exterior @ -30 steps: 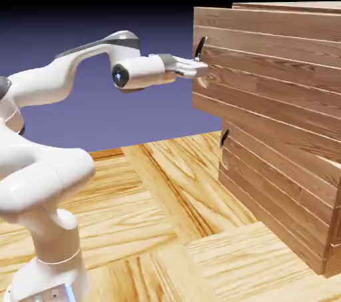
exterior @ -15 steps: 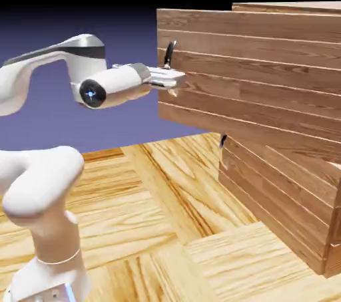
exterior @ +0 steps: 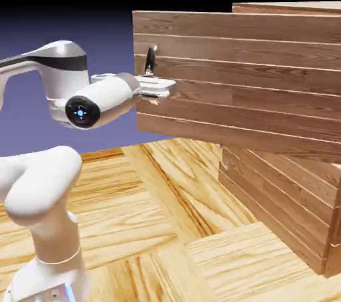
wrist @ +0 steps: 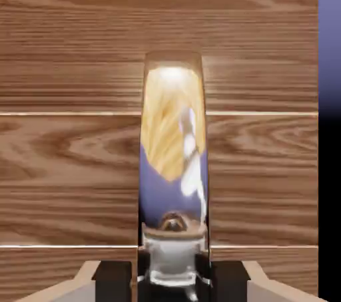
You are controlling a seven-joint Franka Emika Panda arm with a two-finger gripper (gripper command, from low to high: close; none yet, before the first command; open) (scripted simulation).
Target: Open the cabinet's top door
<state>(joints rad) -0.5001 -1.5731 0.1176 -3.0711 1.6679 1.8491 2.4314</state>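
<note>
At the free edge of the cabinet's swung-out top door (exterior: 233,84), the gripper (wrist: 171,281) pinches the shiny curved handle (wrist: 172,161), one finger on each side. That grip likely lets the arm (exterior: 100,98) draw the panel outward without slipping. The door stands partway out from the cabinet (exterior: 286,207), over the parquet floor (exterior: 160,227); probably more pulling remains.
</note>
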